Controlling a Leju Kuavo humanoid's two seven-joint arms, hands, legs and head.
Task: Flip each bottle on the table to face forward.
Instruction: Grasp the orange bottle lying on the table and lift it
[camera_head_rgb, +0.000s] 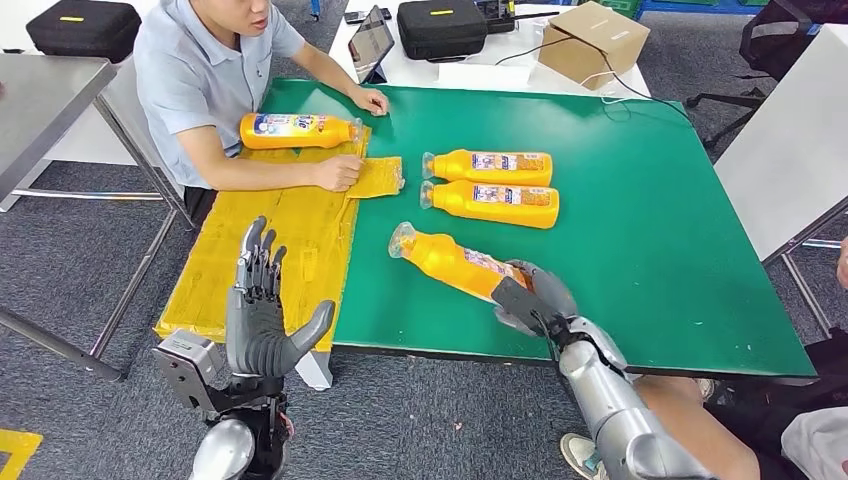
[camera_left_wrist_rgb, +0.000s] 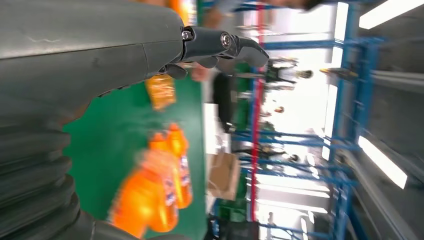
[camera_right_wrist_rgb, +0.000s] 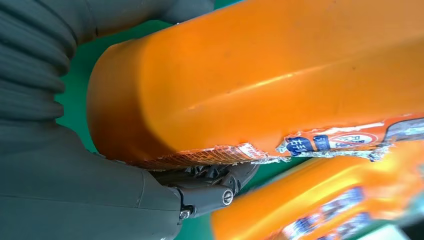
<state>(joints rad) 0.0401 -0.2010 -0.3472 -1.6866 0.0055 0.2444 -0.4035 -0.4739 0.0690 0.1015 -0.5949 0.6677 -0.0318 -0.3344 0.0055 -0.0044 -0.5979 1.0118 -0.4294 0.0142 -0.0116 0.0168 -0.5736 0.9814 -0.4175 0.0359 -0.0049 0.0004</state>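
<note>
The right hand (camera_head_rgb: 528, 298) is wrapped around the base of the nearest orange bottle (camera_head_rgb: 455, 262), held tilted over the green worktop (camera_head_rgb: 650, 230). The smooth, rounded plastic should be rolled gently with the grip kept firm. The left hand (camera_head_rgb: 262, 310) is held open, empty.

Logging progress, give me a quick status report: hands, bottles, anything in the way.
Right hand grips nearest bottle by its base. Left hand open, raised off table. Three bottles lie beyond. Person's hand on cardboard.
</note>
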